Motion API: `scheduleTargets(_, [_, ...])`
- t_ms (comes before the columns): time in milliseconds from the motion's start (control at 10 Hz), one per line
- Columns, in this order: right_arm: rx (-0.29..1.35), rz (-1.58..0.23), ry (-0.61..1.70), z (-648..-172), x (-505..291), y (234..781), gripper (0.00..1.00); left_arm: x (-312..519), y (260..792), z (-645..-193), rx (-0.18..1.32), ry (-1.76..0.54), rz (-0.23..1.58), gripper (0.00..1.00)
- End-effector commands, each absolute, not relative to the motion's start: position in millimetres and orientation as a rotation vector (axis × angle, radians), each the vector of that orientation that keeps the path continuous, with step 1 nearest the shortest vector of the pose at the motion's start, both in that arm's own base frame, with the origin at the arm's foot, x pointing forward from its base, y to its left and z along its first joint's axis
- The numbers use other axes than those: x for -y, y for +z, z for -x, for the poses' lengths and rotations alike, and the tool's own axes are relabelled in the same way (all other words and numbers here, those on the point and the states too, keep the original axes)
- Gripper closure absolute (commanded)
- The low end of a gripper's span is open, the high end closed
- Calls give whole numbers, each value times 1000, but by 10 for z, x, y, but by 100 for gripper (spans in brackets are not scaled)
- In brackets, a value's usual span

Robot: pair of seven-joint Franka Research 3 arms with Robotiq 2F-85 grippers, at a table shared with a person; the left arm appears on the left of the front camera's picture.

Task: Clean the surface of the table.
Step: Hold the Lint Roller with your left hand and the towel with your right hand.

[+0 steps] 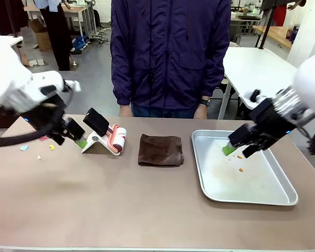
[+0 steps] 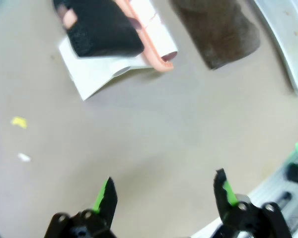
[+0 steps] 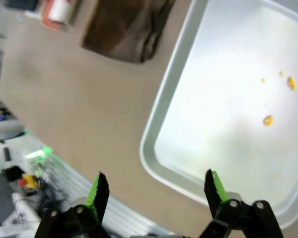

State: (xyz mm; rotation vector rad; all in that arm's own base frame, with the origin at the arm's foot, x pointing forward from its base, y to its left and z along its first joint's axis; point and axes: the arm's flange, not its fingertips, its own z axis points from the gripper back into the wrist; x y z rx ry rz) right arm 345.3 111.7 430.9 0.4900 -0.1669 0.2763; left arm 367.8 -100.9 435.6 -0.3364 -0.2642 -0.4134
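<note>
Two robot arms hover over a brown desk [image 1: 147,210], jaws apart.
The left gripper [image 1: 80,139] is beside the lint roller [image 1: 117,138]; the right gripper [image 1: 232,149] hangs over the metal tray [image 1: 283,201]. Coloured scraps [image 1: 51,147] lie near the desk's left edge, where a clumsy sweep could knock them off.

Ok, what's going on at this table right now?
Neither tool holds anything. The left tool hangs open beside the black-handled lint roller on its white stand; the right tool hangs open over the crumb-dotted silver metal tray. A folded brown cloth lies between roller and tray on the brownish table, coloured scraps litter its left end, and a person stands opposite.
</note>
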Motion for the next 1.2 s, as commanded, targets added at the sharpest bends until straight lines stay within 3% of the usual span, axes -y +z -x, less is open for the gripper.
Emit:
scheduleTargets(0, [180,-657,156,-3080,-707,4350,0,532,4604,-3644,294,-254,508,0])
scheduleTargets(300, [201,-892,6,-2769,-44,4225,0,-499,4759,-3403,372,-95,816,0])
scheduleTargets(700, [293,-1100,-286,-2637,1054,3943,0,-1698,4367,-3164,492,173,1117,0])
scheduleTargets(900, [332,-1209,-421,-2637,1452,3720,0,-1844,4132,-3131,532,237,1175,0])
scheduleTargets(1100, [360,-1228,-503,-2606,1578,3588,0,-1467,4099,-3087,580,312,1209,0])
